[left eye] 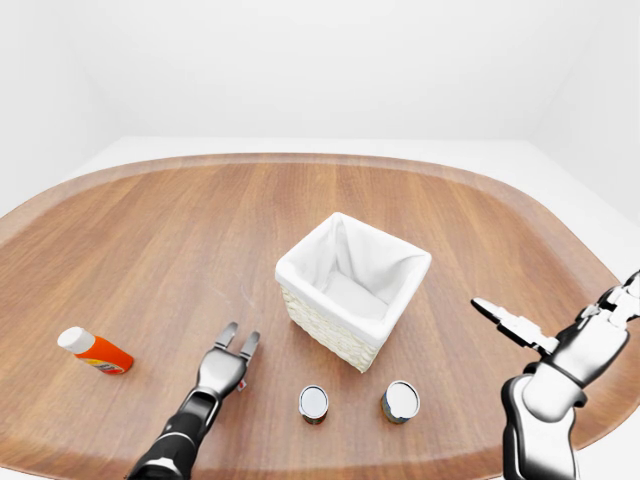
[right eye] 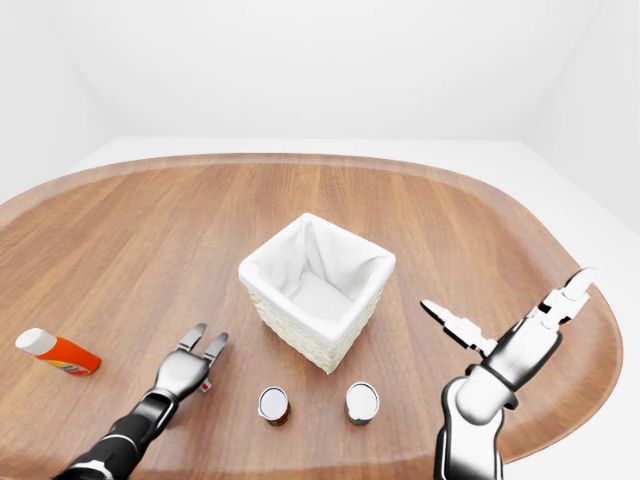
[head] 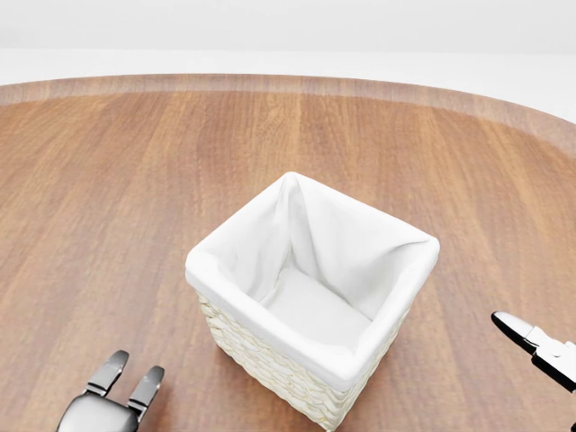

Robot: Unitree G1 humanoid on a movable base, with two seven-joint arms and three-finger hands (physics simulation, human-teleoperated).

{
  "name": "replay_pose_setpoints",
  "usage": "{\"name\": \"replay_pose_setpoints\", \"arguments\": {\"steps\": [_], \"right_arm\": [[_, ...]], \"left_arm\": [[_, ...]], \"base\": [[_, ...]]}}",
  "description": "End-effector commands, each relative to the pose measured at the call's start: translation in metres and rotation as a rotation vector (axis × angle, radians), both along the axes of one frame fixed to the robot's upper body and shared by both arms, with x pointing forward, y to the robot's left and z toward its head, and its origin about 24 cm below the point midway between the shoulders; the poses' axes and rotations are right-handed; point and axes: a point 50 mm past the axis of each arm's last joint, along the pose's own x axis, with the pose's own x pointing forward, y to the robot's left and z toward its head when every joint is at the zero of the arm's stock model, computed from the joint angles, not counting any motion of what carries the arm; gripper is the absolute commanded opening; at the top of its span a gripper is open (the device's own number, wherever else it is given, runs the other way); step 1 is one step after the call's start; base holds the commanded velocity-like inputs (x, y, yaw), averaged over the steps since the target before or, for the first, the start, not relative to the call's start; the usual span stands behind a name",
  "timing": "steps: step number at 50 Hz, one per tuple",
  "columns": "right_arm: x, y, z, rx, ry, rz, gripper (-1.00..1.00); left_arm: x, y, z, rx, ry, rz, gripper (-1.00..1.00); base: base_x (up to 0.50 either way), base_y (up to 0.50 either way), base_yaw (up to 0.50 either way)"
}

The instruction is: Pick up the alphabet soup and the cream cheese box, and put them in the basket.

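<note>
basket bare inside, two cans below it, both hands unloaded

basket (left eye: 352, 290) is seen near the middle of the wooden table (left eye: 160, 230), turned corner-on, woven on the outside and lined with white cloth folded over the rim. nothing but the white lining is shown inside it in any view.

two upright cans are seen just below the basket in the left-eye view, side by side and apart from each other: one can with a red label (left eye: 313, 403) to the left, one darker can (left eye: 401, 401) to the right. only their lids and a sliver of label are shown, so which of them is the alphabet soup cannot be told. the cream cheese box is not made out with certainty; a small red speck is seen beside the left hand in the right-eye view, too small to be identified.

left hand (left eye: 226, 366) is held low over the table, left of the red-labelled can and near it, not touching it, fingers extended and spread, nothing gripped. right hand (right eye: 510, 340) is raised at the right of the darker can and well apart from it, fingers splayed wide, nothing held.

an orange bottle with a white cap (left eye: 93, 351) is seen lying on its side near the table's left edge, well apart from the left hand.
</note>
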Motion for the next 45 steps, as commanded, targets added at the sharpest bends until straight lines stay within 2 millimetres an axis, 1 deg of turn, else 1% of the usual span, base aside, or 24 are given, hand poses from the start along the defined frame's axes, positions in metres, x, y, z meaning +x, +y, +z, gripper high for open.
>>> {"name": "replay_pose_setpoints", "arguments": {"steps": [1,7,9,10,11,12,16,21,28,34,39,42,45], "right_arm": [[0.0,0.0,0.0,-0.003,0.002,-0.001,1.0],[0.0,0.0,0.0,-0.004,0.003,0.0,1.0],[0.0,0.0,0.0,-0.004,0.003,0.001,1.0],[0.001,0.0,-0.001,-0.005,0.004,0.002,1.0],[0.001,0.0,-0.001,-0.005,0.004,0.002,1.0],[0.001,0.0,-0.001,-0.005,0.005,0.002,1.0],[0.001,0.0,-0.001,-0.005,0.005,0.002,1.0],[0.0,0.0,-0.001,-0.004,0.003,0.001,1.0],[0.0,0.001,-0.001,-0.005,0.005,0.001,1.0],[0.0,0.001,0.0,-0.005,0.005,0.0,1.0],[0.0,0.001,-0.001,-0.005,0.005,0.001,1.0],[0.001,0.0,-0.002,-0.006,0.006,0.003,1.0],[0.0,0.001,0.0,-0.006,0.005,0.001,1.0]], "left_arm": [[-0.038,0.01,-0.026,0.103,0.211,-0.048,1.0],[-0.046,0.012,-0.03,0.116,0.25,-0.055,1.0],[-0.05,0.009,-0.032,0.119,0.262,-0.07,1.0],[-0.05,0.009,-0.033,0.119,0.264,-0.07,0.55],[-0.05,0.01,-0.032,0.115,0.261,-0.061,-0.84],[-0.051,0.009,-0.033,0.118,0.265,-0.067,-1.0],[-0.049,0.009,-0.032,0.117,0.26,-0.064,-1.0],[-0.038,0.011,-0.026,0.108,0.222,-0.042,-1.0],[-0.038,0.011,-0.026,0.103,0.222,-0.038,-1.0],[-0.033,0.014,-0.023,0.112,0.204,-0.037,-1.0],[-0.026,0.022,-0.016,0.11,0.17,-0.005,-1.0],[-0.023,0.022,-0.014,0.109,0.16,-0.002,-1.0],[-0.024,0.022,-0.015,0.111,0.164,-0.007,-1.0]], "base": [[0.0,0.0,0.0],[0.0,0.0,0.0],[0.0,0.0,0.0],[0.0,0.0,0.0],[0.0,0.0,0.0],[0.0,0.0,0.0],[0.0,0.0,0.0],[0.0,0.0,0.0],[0.0,0.0,0.0],[0.0,0.0,0.0],[0.0,0.0,0.0],[0.0,0.0,0.0],[0.0,0.0,0.0]]}}
